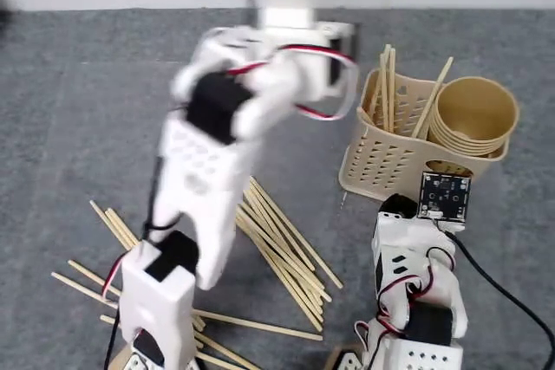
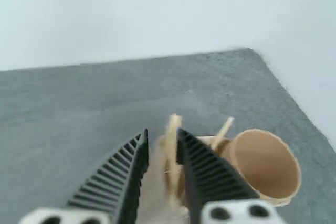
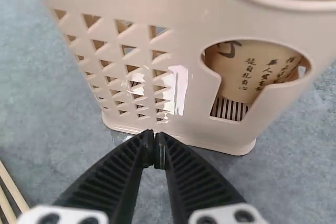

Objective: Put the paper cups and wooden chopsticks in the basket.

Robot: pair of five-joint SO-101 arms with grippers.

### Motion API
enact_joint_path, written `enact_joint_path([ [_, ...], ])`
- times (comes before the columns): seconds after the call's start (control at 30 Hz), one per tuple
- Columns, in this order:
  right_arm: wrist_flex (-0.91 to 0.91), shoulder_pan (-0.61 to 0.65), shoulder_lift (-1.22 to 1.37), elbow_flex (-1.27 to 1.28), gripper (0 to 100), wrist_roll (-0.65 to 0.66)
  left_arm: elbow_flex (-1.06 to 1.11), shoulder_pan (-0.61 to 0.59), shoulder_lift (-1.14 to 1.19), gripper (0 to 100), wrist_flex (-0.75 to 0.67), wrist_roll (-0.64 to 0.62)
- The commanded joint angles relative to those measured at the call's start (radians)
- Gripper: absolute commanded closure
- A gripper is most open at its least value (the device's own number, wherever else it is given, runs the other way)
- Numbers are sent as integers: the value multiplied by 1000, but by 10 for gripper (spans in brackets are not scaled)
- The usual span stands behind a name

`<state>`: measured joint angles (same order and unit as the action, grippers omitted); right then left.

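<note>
— Where is the chopstick (image 2: 172, 125)?
— In the basket beyond the left gripper's (image 2: 163, 139) jaws, which are still closing. The paper cups (image 2: 265, 165) sit just beyond the tips.
— And the right gripper (image 3: 155, 144)?
— Its jaws are together and empty, with the basket (image 3: 157, 40) just ahead.
— How will the stick handle?
— Probably light, stiff and smooth. It may pivot, so grip it mid-length.
— What is the surface like?
— A grey mat (image 1: 78, 110) with loose chopsticks (image 1: 282, 253) behind the jaws, and a pale wall (image 2: 157, 9) beyond.
</note>
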<state>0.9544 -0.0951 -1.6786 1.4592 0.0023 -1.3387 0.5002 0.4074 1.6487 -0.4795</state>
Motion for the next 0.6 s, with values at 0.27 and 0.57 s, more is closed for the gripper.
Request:
enact_joint_path([
  [0.27,166,162,1,-198,985,92,-68,-341,-256,987,114,133],
  [0.57,189,349,168,-278,984,232,581,-387,-790,987,107,450],
])
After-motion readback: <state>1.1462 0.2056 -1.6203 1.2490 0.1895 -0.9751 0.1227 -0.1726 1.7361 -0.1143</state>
